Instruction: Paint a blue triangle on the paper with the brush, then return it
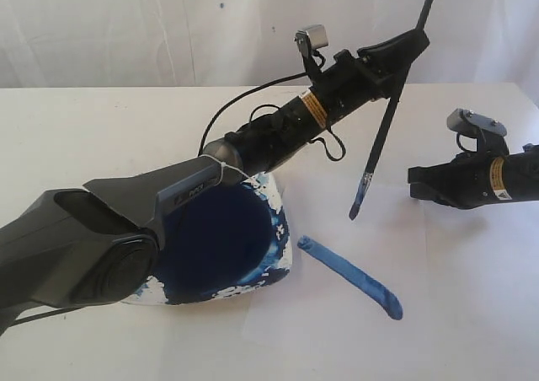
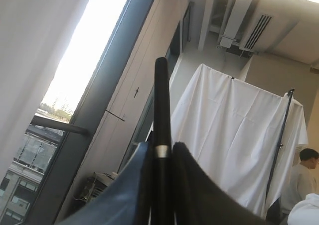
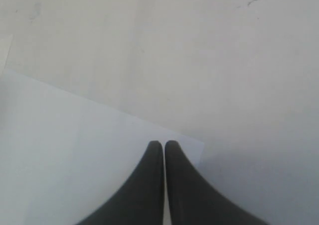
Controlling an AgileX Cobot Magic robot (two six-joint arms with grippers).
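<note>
My left gripper (image 1: pixel 410 45) is shut on the brush (image 1: pixel 383 132), which hangs nearly upright above the paper (image 1: pixel 438 254), its blue tip a little above the sheet. In the left wrist view the brush's black handle (image 2: pixel 161 110) sticks up between the shut fingers (image 2: pixel 185 160). A single thick blue stroke (image 1: pixel 349 273) lies on the paper; a full blue triangle is not there. My right gripper (image 1: pixel 414 183) hovers shut over the paper's right part; the right wrist view shows its fingertips (image 3: pixel 164 144) together above a paper corner (image 3: pixel 192 145).
The paint dish (image 1: pixel 282 263) with a dark navy pool (image 1: pixel 215 238) sits left of the paper, partly hidden by my left arm (image 1: pixel 109 229). A white curtain (image 1: pixel 168 27) backs the white table (image 1: pixel 101 128).
</note>
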